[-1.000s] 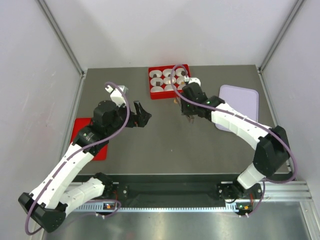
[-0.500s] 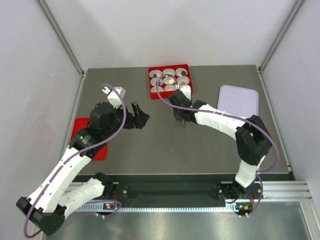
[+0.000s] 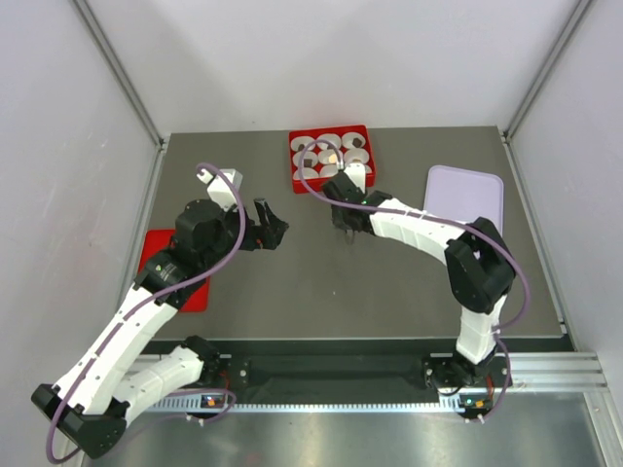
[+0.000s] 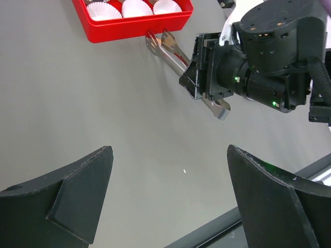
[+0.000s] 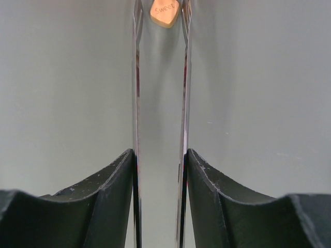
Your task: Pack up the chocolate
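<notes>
Right jaws clench slim metal tongs open around the tan heart-shaped chocolate well ahead of them; left jaws hang released. Squeeze evenly and carry level to the red plastic tray just beyond.

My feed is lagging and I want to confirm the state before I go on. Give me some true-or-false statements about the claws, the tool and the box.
1. The right claw is clamped on a pair of tongs. True.
2. The tips of the tongs are empty. False: a tan sweet sits between them.
3. The left claw is shut on a paper cup. False: it is open and holds nothing.
4. The red box holds white paper cups. True.
5. The tan sweet is already in a cup. False: it is between the tong tips on the grey table, outside the box.
</notes>
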Tool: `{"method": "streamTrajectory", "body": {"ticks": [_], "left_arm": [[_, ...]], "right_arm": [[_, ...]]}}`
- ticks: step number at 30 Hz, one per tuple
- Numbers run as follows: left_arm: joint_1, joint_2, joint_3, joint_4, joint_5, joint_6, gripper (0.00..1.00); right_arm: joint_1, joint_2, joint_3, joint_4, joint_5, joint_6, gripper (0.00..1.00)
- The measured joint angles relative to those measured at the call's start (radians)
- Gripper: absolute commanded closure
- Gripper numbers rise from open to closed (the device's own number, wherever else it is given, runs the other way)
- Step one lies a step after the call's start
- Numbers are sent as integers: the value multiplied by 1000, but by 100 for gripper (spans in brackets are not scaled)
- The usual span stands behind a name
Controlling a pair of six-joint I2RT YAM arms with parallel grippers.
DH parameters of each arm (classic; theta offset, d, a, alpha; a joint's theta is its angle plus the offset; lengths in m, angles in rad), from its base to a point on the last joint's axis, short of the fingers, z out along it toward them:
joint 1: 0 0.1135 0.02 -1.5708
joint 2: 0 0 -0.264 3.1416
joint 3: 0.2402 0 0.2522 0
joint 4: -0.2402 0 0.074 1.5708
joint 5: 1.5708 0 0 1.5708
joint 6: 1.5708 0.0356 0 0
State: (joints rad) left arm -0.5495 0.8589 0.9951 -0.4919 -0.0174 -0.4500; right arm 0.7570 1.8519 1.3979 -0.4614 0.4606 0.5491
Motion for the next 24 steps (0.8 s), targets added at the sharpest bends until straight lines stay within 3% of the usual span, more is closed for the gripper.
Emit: {"method": "streamTrajectory", "body": {"ticks": [16, 24], "left_arm": [[0, 0, 0, 0, -1, 0, 4], [0, 0, 0, 0, 1, 0, 4]], "right_arm": [[0, 42, 31, -43, -3, 5, 64], [0, -22, 21, -87, -23, 1, 64]]}}
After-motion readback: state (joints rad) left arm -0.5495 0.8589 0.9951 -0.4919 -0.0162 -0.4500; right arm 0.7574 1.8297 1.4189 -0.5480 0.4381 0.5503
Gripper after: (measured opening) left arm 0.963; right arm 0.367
